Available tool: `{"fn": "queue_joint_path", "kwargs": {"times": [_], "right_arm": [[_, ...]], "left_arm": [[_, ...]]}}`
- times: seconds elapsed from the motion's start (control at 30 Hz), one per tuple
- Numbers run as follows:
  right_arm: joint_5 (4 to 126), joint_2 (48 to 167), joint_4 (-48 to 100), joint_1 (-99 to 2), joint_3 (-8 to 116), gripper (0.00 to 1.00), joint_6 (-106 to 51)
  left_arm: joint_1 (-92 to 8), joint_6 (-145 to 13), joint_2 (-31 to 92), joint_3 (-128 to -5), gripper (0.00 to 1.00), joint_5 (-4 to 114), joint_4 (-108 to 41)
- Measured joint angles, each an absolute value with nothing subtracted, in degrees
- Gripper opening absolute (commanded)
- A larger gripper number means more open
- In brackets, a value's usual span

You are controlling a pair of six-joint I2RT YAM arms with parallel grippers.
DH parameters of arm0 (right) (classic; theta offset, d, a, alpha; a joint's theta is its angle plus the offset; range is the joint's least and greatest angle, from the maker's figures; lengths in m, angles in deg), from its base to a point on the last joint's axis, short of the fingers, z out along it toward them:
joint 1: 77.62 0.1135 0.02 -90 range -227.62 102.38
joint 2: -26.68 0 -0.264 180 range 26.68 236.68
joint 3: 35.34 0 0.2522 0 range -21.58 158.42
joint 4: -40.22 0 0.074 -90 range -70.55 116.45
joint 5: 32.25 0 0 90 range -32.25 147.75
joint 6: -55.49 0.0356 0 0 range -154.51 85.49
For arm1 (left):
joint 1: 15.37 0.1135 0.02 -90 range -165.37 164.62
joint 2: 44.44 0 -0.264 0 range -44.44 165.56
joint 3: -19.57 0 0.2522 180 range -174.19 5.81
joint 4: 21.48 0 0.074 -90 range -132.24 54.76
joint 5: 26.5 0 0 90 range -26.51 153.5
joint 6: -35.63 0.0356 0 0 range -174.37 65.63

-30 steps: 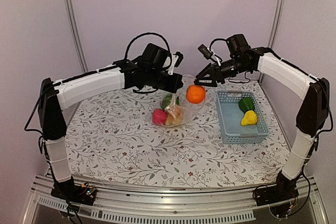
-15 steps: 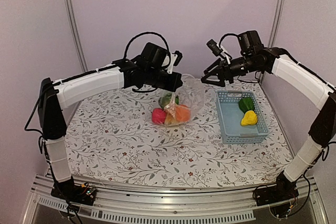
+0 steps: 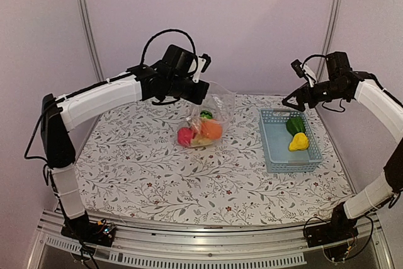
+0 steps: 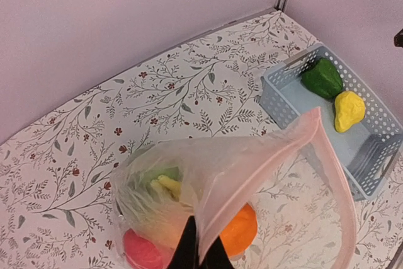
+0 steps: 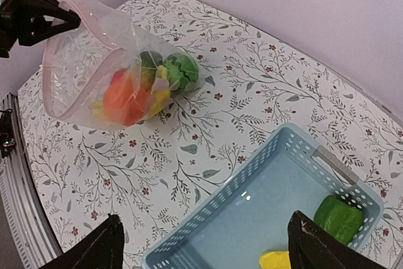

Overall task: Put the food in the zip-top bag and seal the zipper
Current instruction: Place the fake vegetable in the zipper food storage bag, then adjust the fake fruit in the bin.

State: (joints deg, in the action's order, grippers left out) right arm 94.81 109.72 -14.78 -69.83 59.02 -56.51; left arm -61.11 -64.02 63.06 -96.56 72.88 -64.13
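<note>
My left gripper [image 3: 200, 92] is shut on the mouth edge of the clear zip-top bag [image 3: 208, 121] and holds it up over the table's middle; it shows in the left wrist view [image 4: 201, 253] pinching the rim. The bag [image 4: 208, 181] holds an orange piece [image 4: 242, 231], a red piece [image 4: 143, 250], and yellow and green pieces. From the right wrist view the bag [image 5: 101, 67] hangs at upper left. My right gripper [image 3: 295, 100] is open and empty above the basket's far end. A green piece [image 3: 295, 125] and a yellow piece [image 3: 299, 142] lie in the basket.
The light-blue slotted basket [image 3: 272, 149] stands at the right of the flowered table; in the right wrist view its near wall [image 5: 208, 218] lies below my open fingers. Pink walls and metal posts close the back and sides.
My right gripper has let the orange piece drop into the bag, then swung right to above the basket. The left gripper has lifted the bag slightly up and left.
</note>
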Motion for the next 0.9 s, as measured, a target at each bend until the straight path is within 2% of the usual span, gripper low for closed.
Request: {"fn": "queue_joint_path", "kwargs": {"times": [0.2, 0.63, 0.9], "right_arm": [[89.12, 107.71, -15.85, -73.79, 52.96, 0.99, -56.97], [78.78, 108.37, -13.64, -76.8, 47.32, 0.99, -57.32], [75.7, 109.17, -13.77, -76.89, 45.44, 0.85, -60.62]], "left_arm": [[-61.13, -64.21, 67.17, -99.01, 0.0, 69.41, -63.69], [-61.39, -65.28, 68.33, -98.35, 0.0, 66.06, -62.66], [-61.44, -65.59, 68.33, -97.59, 0.0, 65.3, -62.27]]}}
